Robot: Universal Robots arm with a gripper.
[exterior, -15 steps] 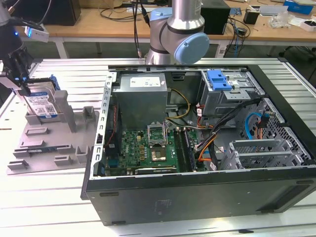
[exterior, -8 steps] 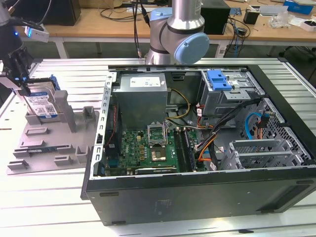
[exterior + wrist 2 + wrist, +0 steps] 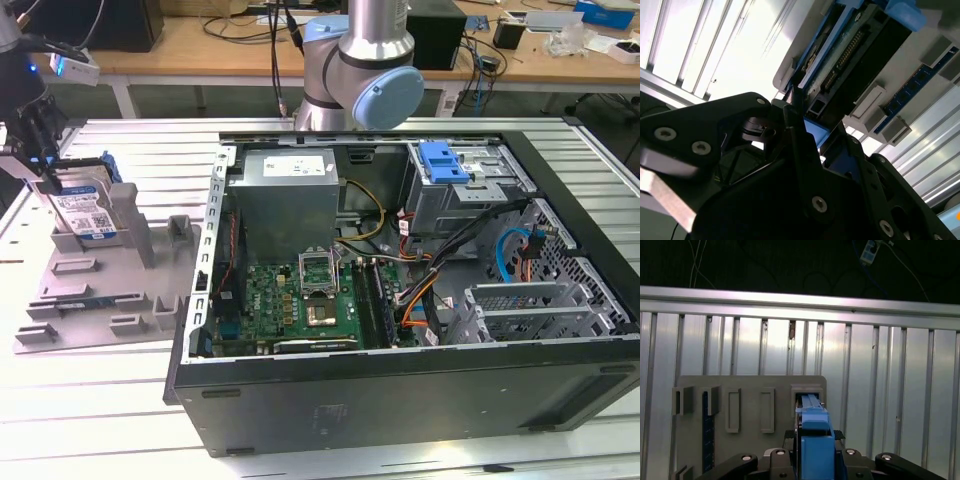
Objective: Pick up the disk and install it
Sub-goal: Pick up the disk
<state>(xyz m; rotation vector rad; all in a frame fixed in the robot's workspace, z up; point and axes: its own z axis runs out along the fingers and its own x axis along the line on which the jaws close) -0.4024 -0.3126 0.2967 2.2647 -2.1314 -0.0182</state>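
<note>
The disk (image 3: 90,212) stands on edge in a slot of the grey holder tray (image 3: 95,290) at the exterior view's left, its white-and-blue label facing the camera. My gripper (image 3: 45,172) comes down on its upper left edge. In the first wrist view the blue bracket of the disk (image 3: 815,427) sits tightly between the black fingers of my gripper (image 3: 815,452). In the second wrist view the disk (image 3: 855,55) shows its connector edge, and my gripper (image 3: 807,127) closes on its blue frame. The disk rests in the slot.
An open computer case (image 3: 400,395) lies at the exterior view's right, with a grey power-supply box (image 3: 285,190), a motherboard (image 3: 300,305) and a metal drive bay with a blue latch (image 3: 445,160). The arm's base (image 3: 360,60) rises behind the case. A memory stick (image 3: 705,425) stands in the tray.
</note>
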